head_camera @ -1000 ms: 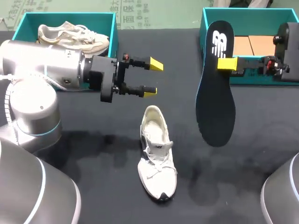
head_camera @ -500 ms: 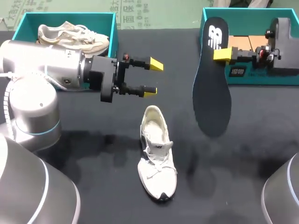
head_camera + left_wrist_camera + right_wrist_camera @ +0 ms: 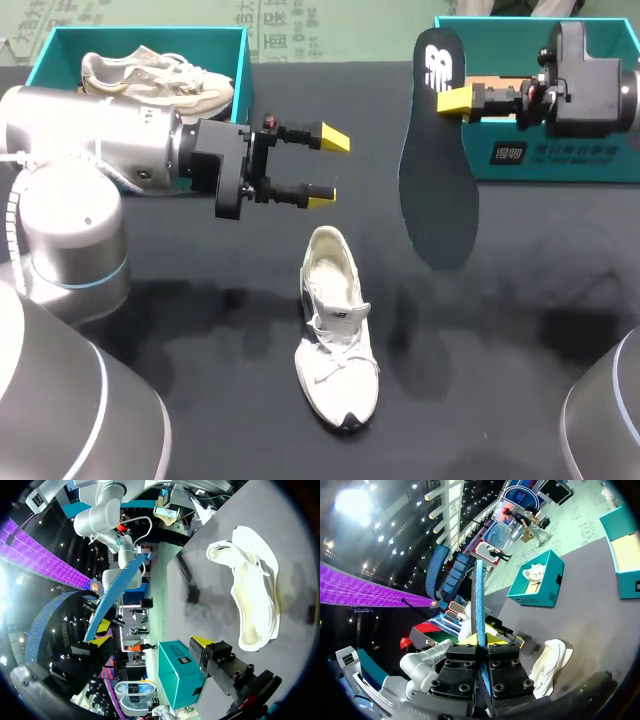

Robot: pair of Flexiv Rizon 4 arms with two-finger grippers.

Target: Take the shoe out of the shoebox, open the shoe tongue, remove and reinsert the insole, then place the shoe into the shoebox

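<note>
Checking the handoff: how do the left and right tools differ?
The left tool is open and empty; the right tool is shut on the black insole. The left tool is near the white shoe; the right tool is by the right shoebox. Both have yellow tips.

We are looking down on a dark, matte table (image 3: 230, 420), which is stretching out under both the left gripper (image 3: 328, 168) and the right gripper (image 3: 446, 98). Soft, blurred shadows (image 3: 205, 300) are lying on its top below and behind the left gripper, and fainter ones are spreading beneath the right gripper.
</note>
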